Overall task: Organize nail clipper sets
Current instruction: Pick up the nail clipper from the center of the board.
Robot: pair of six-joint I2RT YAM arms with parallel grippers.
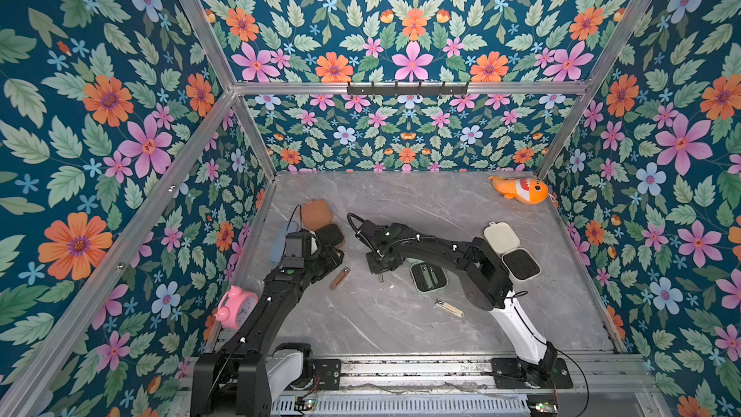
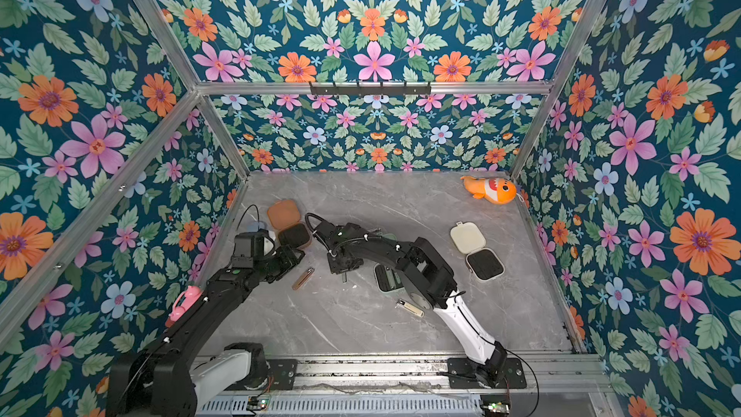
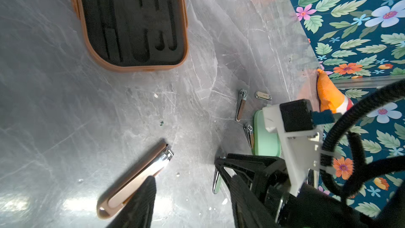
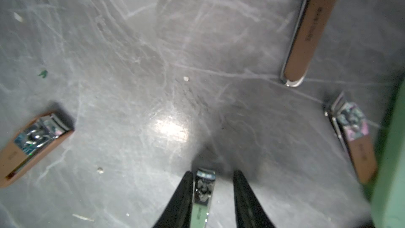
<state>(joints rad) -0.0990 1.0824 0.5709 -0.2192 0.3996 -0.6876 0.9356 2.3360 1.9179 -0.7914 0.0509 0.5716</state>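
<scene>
Three open nail clipper set cases lie on the grey table: brown (image 1: pixel 316 213) at the back left, cream (image 1: pixel 501 237) at the right, and mint green (image 1: pixel 428 278) in the middle, partly under the right arm. My right gripper (image 4: pixel 213 173) points down with its jaws astride a green clipper (image 4: pixel 202 194); one finger touches it and a gap shows on the other side. My left gripper (image 3: pixel 192 178) is open over bare table. One of its fingers overlaps the end of a large brown clipper (image 3: pixel 135 178). Three more clippers (image 3: pixel 241 106) lie near the mint lid.
A cream clipper (image 1: pixel 449 308) lies in front of the mint case. A pink alarm clock (image 1: pixel 236 306) stands at the left wall, an orange fish toy (image 1: pixel 521 189) in the back right corner. A pale blue case (image 1: pixel 279 242) sits behind the left arm. Floral walls enclose three sides.
</scene>
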